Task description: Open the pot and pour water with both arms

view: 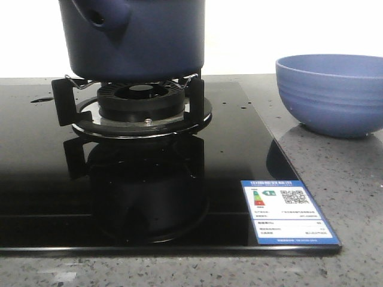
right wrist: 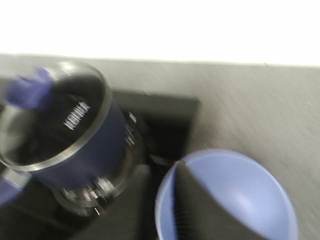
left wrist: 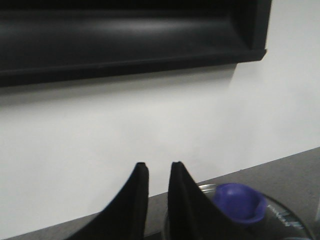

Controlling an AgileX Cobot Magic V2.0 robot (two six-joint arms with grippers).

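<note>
**Pot on the burner, lid on, left arm above it, right arm by the bowl**

Front view: the pot [view: 136, 39] stands on the black burner stand [view: 134, 104] of a glossy black cooktop [view: 119, 197]. Its upper part is cut off by the frame's top edge, so no lid shows here. Its stubby side handle [view: 105, 15] points toward 7 o'clock. A periwinkle bowl [view: 331, 94] sits on the grey counter [view: 335, 179] at 3 o'clock from the pot, well apart; its inside is hidden. A blue-and-white label [view: 289, 211] is stuck at the cooktop's near right corner. Neither gripper appears in this view.

Left wrist view: the left gripper [left wrist: 156, 167] shows two dark fingers with a narrow gap between the tips and nothing held. Just beside them, at about 4 o'clock, lies the purple knob [left wrist: 237, 202] of the glass lid [left wrist: 285, 220], partly cut off. A dark range hood [left wrist: 125, 40] hangs against the white wall.

Right wrist view: the picture is blurred. The pot [right wrist: 85, 150] wears its lid [right wrist: 50, 117] and the contents cannot be made out. The bowl [right wrist: 240, 195] looks empty. One dark finger of the right gripper [right wrist: 210, 210] overlaps the bowl; whether its jaws are apart cannot be told.
</note>
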